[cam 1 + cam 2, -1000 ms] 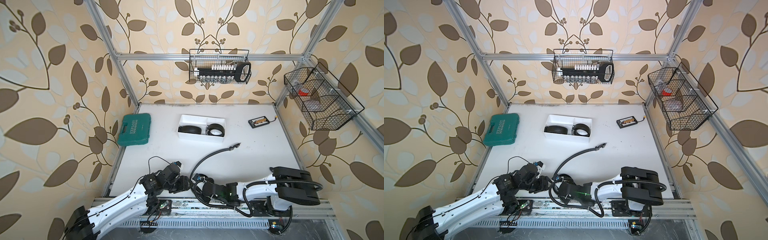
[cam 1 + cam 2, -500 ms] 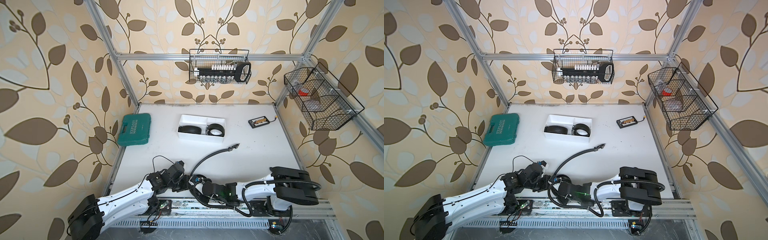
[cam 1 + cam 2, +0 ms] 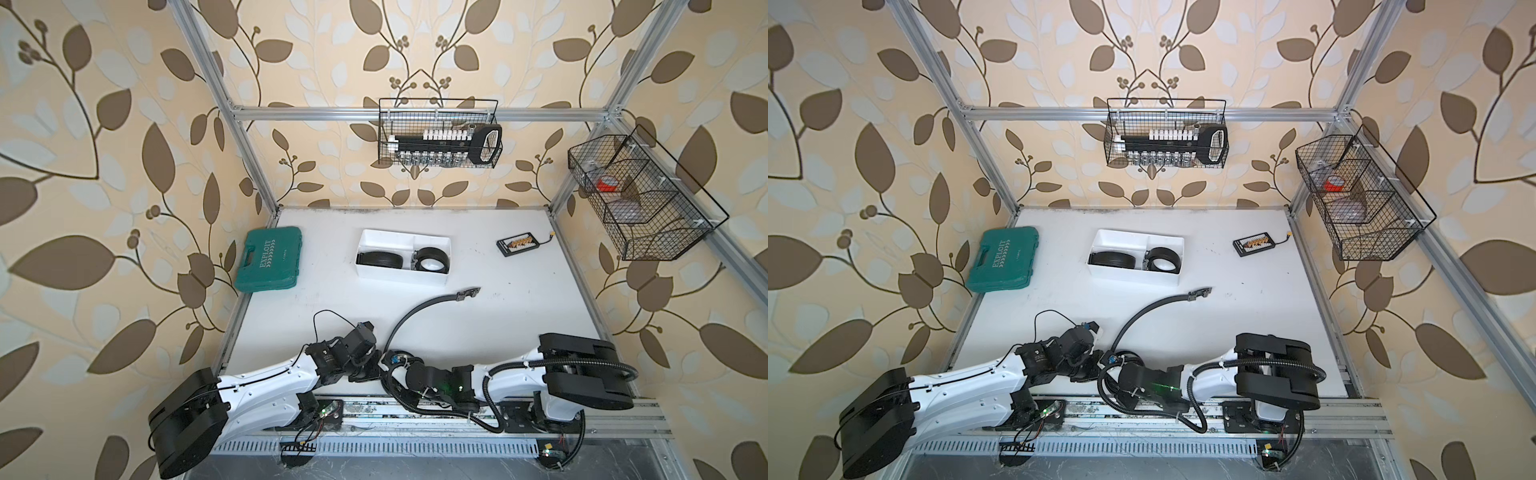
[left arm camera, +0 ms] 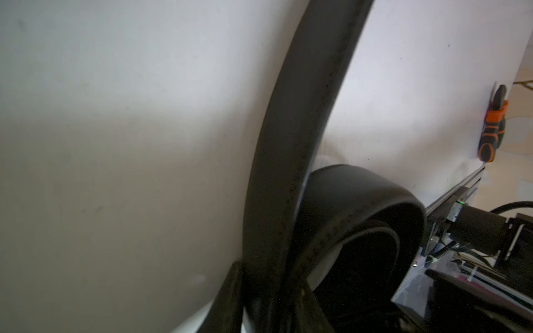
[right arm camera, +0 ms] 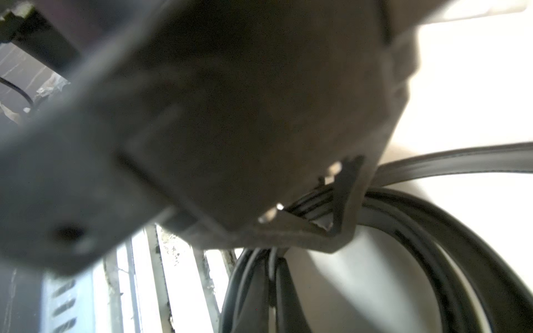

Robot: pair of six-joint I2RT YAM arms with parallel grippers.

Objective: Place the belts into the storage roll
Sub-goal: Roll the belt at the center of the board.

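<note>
White left arm (image 3: 266, 380) and white right arm (image 3: 511, 376), black joints (image 3: 328, 361), black base housings (image 3: 582, 370), ribbed black hose (image 3: 515, 365) on the right one (tiny green light (image 3: 459, 387) there), thin black wires (image 3: 328, 311)

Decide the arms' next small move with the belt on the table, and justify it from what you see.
Probably wind one more turn. The right gripper pinches the started coil, the left gripper clasps the loose belt beside it, yet a long tail runs to the buckle. Two coiled belts already sit in the white tray.

Top views look down over the whole table (image 3: 332, 299); both wrist views sit close on the belt (image 4: 291, 144).
</note>
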